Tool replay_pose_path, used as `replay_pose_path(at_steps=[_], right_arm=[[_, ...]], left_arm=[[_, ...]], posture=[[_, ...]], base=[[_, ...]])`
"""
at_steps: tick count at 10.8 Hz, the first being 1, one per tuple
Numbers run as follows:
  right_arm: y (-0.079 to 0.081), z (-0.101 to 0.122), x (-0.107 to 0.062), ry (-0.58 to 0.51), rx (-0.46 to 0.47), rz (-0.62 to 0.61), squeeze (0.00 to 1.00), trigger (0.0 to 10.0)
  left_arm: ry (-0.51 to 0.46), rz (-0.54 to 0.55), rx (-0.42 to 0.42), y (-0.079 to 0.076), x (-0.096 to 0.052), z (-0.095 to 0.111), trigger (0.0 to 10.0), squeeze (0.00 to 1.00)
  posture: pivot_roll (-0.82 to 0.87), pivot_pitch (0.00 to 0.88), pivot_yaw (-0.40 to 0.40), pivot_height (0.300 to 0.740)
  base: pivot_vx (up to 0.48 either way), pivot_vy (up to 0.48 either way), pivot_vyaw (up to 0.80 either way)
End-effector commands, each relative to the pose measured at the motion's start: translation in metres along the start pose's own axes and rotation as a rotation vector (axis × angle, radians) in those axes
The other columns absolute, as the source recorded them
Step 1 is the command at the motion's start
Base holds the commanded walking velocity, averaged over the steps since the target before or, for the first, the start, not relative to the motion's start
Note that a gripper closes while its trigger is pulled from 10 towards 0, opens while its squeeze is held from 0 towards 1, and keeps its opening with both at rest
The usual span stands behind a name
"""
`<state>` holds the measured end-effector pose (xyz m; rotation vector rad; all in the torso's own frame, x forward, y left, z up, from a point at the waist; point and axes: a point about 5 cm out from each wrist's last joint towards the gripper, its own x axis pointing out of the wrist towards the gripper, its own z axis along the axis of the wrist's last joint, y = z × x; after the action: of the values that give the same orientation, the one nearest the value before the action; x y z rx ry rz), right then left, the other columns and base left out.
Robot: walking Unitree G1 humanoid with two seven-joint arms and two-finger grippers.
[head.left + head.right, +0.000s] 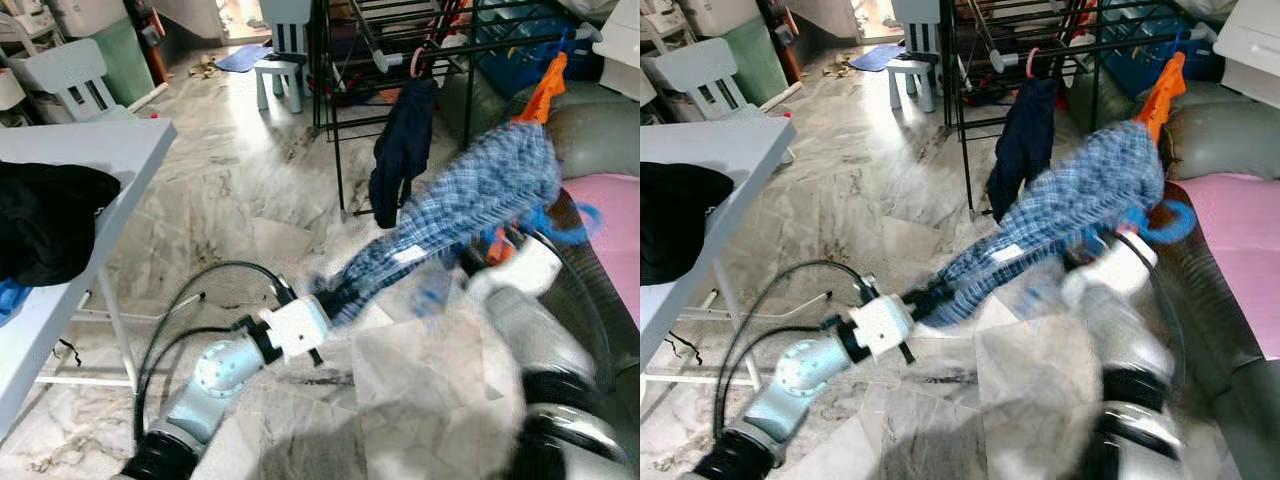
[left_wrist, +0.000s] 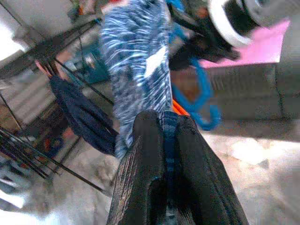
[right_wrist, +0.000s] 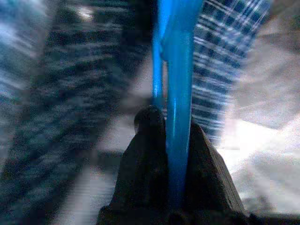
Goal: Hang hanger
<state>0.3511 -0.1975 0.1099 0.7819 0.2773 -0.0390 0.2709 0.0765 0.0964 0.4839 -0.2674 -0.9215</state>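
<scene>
A blue plaid shirt (image 1: 450, 210) stretches slantwise between my two arms above the floor. My left gripper (image 1: 322, 290) is shut on its lower end, and the cloth is pinched between the black fingers (image 2: 145, 154). My right gripper (image 3: 168, 136) is shut on a blue hanger (image 3: 176, 93). The hanger's blue hook (image 1: 1168, 222) shows beside the shirt's upper end, and an orange garment (image 1: 545, 90) sticks out above it. Behind stands a black drying rack (image 1: 400, 60) with a dark navy garment (image 1: 402, 150) on a pink hanger.
A white table (image 1: 90, 150) with a black garment (image 1: 45, 215) is on the left. A grey sofa (image 1: 600, 130) with a pink cover (image 1: 612, 225) is on the right. White chairs (image 1: 285, 50) stand at the back on the marble floor.
</scene>
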Motion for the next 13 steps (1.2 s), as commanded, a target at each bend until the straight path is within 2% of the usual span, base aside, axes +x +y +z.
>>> replay_pose_path(at_steps=[1,2,3,4,5,7,8,9,10,13], right_arm=[[0.035,0.0,0.002,0.023,-0.015,0.126,0.0,10.0],[0.059,-0.017,-0.003,0.106,-0.09,0.252,0.0,10.0],[0.074,-0.043,-0.019,0.226,-0.197,0.405,0.0,10.0],[0.072,-0.046,-0.026,0.241,-0.199,0.428,0.0,10.0],[0.06,-0.04,-0.028,0.205,-0.229,0.37,0.0,10.0],[0.055,-0.029,-0.027,0.152,-0.254,0.339,0.0,10.0],[0.054,-0.036,-0.03,0.173,-0.344,0.343,0.0,10.0],[0.054,-0.04,-0.032,0.186,-0.362,0.345,0.0,10.0],[0.048,-0.049,-0.031,0.201,-0.45,0.318,0.0,10.0],[0.038,-0.057,-0.029,0.191,-0.599,0.283,0.0,10.0]], left_arm=[[0.08,-0.017,0.008,-0.003,-0.004,-0.015,10.0,0.0],[0.105,-0.019,0.017,-0.006,-0.001,-0.02,10.0,0.0],[0.17,-0.023,0.02,-0.012,0.003,-0.032,10.0,0.0],[0.203,-0.021,0.02,-0.013,0.003,-0.037,10.0,0.0],[0.22,-0.027,0.02,-0.015,0.003,-0.042,10.0,0.0],[0.233,-0.078,-0.028,-0.025,0.002,-0.045,10.0,0.0],[0.216,-0.114,-0.094,-0.033,0.003,-0.047,10.0,1.0],[0.212,-0.129,-0.114,-0.035,0.004,-0.047,10.0,1.0],[0.212,-0.141,-0.125,-0.037,0.005,-0.048,10.0,1.0],[0.212,-0.094,-0.298,-0.035,0.008,-0.052,10.0,1.0]], posture=[[-0.1,0.031,0.067,0.74],[-0.1,0.03,0.065,0.74],[-0.11,0.027,0.061,0.74],[-0.11,0.027,0.061,0.74],[-0.13,0.028,0.066,0.74],[-0.14,0.031,0.074,0.74],[-0.14,0.034,0.076,0.74],[-0.14,0.038,0.079,0.74],[-0.14,0.042,0.08,0.74],[-0.14,0.042,0.081,0.74]], base=[[0.0,0.0,0.0],[0.0,0.0,0.0],[0.0,0.0,0.0],[0.0,0.0,0.0],[0.0,0.0,0.0],[0.0,0.0,0.0],[0.0,0.0,0.0],[0.0,0.0,0.0],[0.0,0.0,0.0],[0.0,0.0,0.0]])
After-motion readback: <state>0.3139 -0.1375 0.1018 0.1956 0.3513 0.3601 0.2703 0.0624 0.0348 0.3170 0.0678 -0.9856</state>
